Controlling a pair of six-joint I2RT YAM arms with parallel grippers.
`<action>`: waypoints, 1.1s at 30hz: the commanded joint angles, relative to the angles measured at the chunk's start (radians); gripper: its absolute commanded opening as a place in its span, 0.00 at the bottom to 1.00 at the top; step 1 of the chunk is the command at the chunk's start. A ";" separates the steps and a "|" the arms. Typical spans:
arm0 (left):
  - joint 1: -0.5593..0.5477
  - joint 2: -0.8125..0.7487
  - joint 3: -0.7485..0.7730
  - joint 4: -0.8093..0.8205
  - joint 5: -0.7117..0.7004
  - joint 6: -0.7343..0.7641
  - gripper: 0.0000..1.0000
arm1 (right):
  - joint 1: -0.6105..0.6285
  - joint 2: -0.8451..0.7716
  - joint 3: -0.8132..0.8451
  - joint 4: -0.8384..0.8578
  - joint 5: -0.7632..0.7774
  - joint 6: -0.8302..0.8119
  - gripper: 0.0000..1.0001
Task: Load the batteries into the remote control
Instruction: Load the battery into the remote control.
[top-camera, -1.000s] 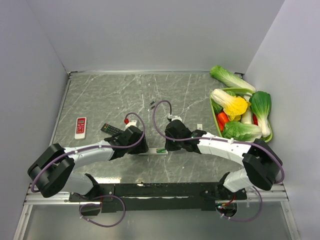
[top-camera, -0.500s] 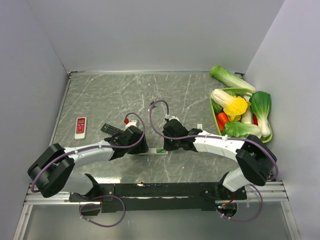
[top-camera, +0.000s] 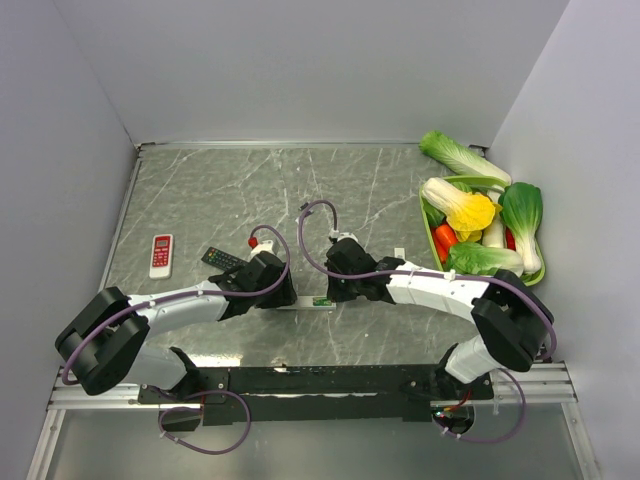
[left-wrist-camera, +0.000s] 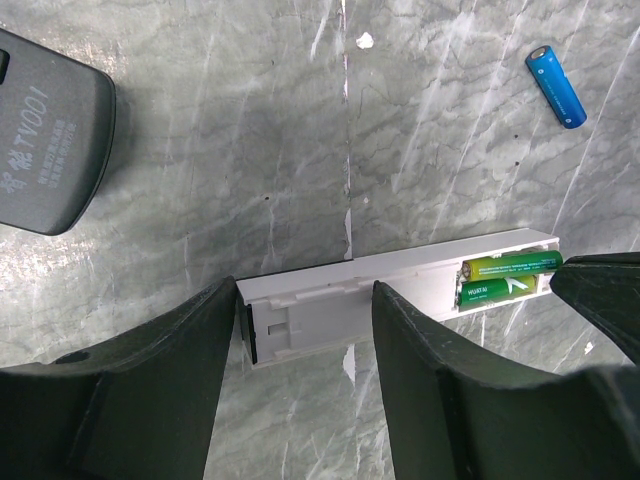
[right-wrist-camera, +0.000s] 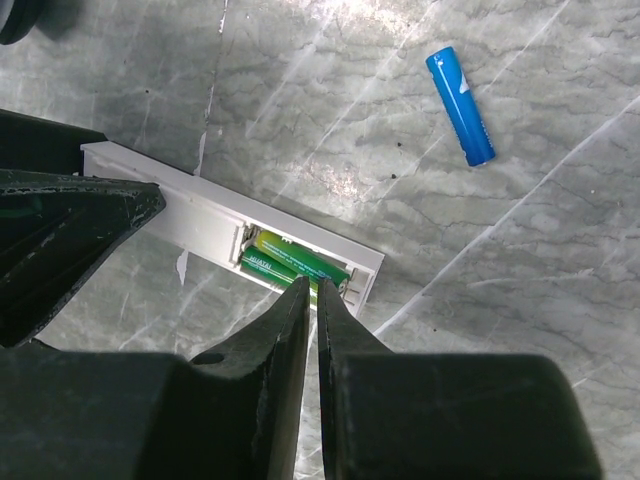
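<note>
The white remote control (left-wrist-camera: 330, 300) lies face down on the marble table with its battery bay open at the right end. Two green batteries (right-wrist-camera: 295, 262) sit side by side in the bay. My left gripper (left-wrist-camera: 305, 290) is open, its fingertips standing over the remote's left end (top-camera: 305, 302). The right gripper (right-wrist-camera: 317, 285) is shut to a thin slit with nothing between the fingers, its tips right at the near green battery. A blue battery (right-wrist-camera: 460, 105) lies loose on the table beyond the remote, also in the left wrist view (left-wrist-camera: 555, 86).
A black remote (top-camera: 222, 258) lies just left of my left gripper, and a red-and-white remote (top-camera: 161, 255) farther left. A green basket (top-camera: 428, 232) of vegetables stands at the right edge. Small dark bits (top-camera: 304, 208) lie behind the arms.
My right gripper's jaws have narrowed to a slit and the right arm has shifted slightly left over the battery bay. Neither the left arm nor the remote has moved.
</note>
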 joint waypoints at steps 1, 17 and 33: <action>0.002 -0.015 -0.004 -0.010 0.014 -0.008 0.61 | -0.008 -0.038 0.018 0.003 0.015 0.011 0.16; 0.002 -0.003 -0.003 -0.003 0.018 -0.008 0.61 | -0.010 -0.006 0.016 0.011 0.019 0.005 0.21; 0.002 -0.010 -0.014 0.013 0.035 -0.017 0.61 | -0.008 0.025 -0.002 0.040 -0.028 0.017 0.14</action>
